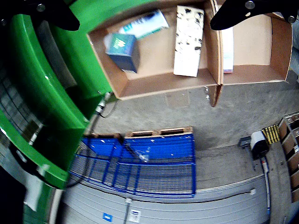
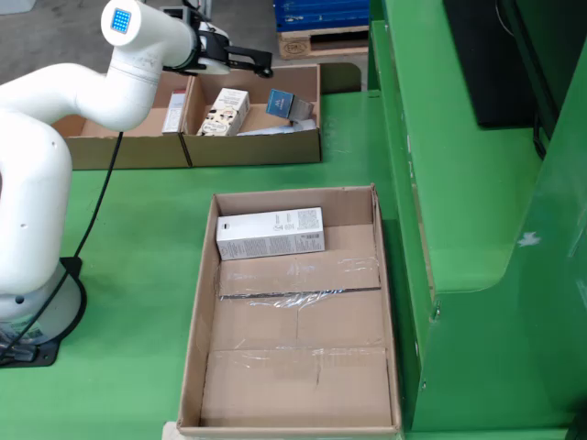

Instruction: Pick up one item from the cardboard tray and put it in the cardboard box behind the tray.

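The cardboard tray (image 2: 204, 302) lies in front on the green table and holds one long white carton (image 2: 271, 234) at its far end. Behind it stands the cardboard box (image 2: 252, 151), seen from above in the wrist view as cardboard box (image 1: 154, 81). It contains a white patterned carton (image 1: 188, 41) (image 2: 225, 112), a blue box (image 1: 122, 51) (image 2: 282, 101) and a white-teal packet (image 1: 145, 23). My gripper (image 2: 257, 64) hovers above this box. Its black fingers (image 1: 252, 11) stand wide apart at the wrist view's top corners, with the gripper (image 1: 145, 18) open and empty.
A second cardboard box (image 2: 92, 151) adjoins the first on the left in the fixed view, with a narrow carton (image 2: 172, 112) inside. A tall green machine body (image 2: 477, 183) borders the tray on the right. A blue wire cage (image 1: 149, 163) and a wooden pallet (image 2: 316, 41) stand beyond.
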